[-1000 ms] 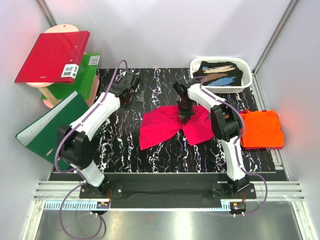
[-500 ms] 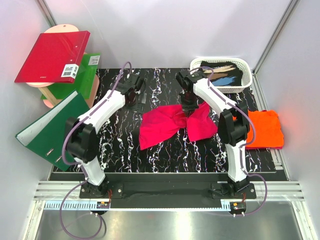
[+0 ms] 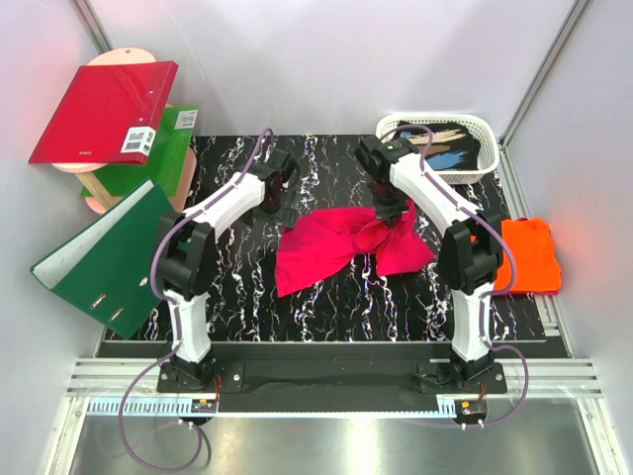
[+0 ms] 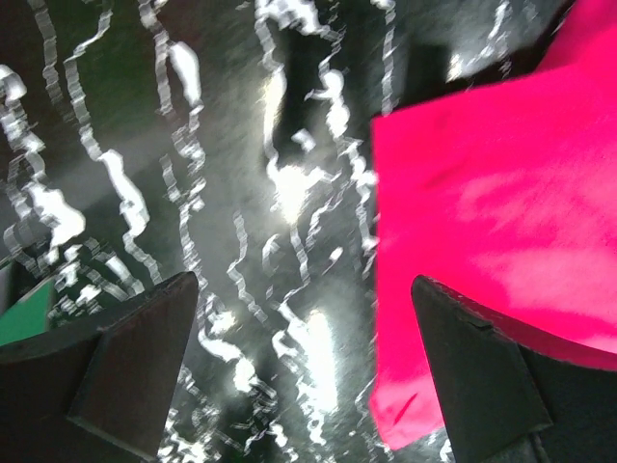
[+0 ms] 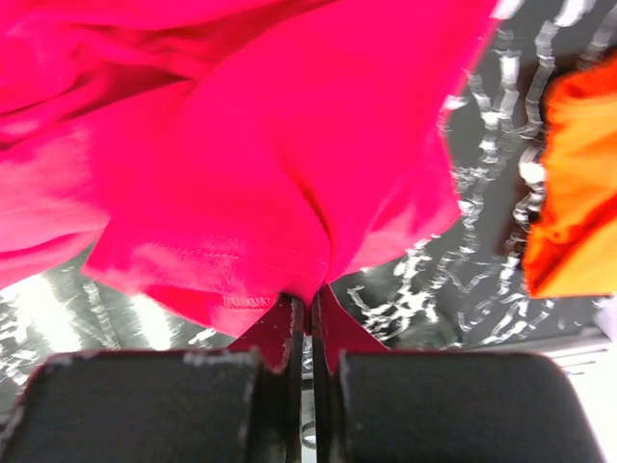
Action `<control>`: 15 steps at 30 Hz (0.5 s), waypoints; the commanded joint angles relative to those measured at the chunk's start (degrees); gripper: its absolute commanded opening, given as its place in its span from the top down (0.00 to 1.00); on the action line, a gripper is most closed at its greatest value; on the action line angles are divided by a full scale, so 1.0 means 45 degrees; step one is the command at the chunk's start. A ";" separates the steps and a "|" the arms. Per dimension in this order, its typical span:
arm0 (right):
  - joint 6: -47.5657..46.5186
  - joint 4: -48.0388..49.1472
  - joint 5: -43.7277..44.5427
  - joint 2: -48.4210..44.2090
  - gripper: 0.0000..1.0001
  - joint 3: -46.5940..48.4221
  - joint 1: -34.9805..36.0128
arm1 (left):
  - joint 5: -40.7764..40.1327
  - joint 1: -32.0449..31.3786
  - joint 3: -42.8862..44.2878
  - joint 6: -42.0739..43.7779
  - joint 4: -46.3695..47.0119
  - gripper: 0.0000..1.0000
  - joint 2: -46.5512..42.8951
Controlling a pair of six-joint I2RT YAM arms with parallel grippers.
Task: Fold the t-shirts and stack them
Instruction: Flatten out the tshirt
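The magenta-pink t-shirt (image 3: 341, 243) lies bunched in the middle of the black marbled table (image 3: 237, 287). My right gripper (image 3: 388, 212) is shut on a pinch of its cloth (image 5: 289, 193) and holds it lifted. The folded orange t-shirt (image 3: 524, 255) lies at the right edge, partly behind the right arm, and shows in the right wrist view (image 5: 578, 193). My left gripper (image 3: 277, 203) is open and empty just left of the pink shirt; its jaws stand wide apart over the table, with the shirt's edge (image 4: 482, 241) by the right finger.
A white basket (image 3: 485, 158) with dark items stands at the back right. A red binder (image 3: 104, 111) and green binders (image 3: 104, 257) stand at the left on and beside a wooden stand.
My right gripper has moved right and up with the pink cloth, dragging the shirt's right side. My left arm has swung right toward the shirt's left edge.
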 commanded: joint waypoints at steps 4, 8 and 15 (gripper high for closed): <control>-0.0211 -0.0537 0.2170 -0.2025 1.00 -0.1326 -0.1597 | 0.1690 0.0032 0.1856 -0.0216 0.0613 0.01 0.1610; -0.0309 -0.0322 0.2658 -0.2358 1.00 -0.1815 -0.2457 | 0.2666 0.0032 0.2753 -0.0294 0.0848 0.02 0.2275; -0.0621 -0.0048 0.3362 -0.2457 1.00 -0.2245 -0.3337 | 0.4190 0.0051 0.3517 -0.0587 0.0770 0.08 0.3506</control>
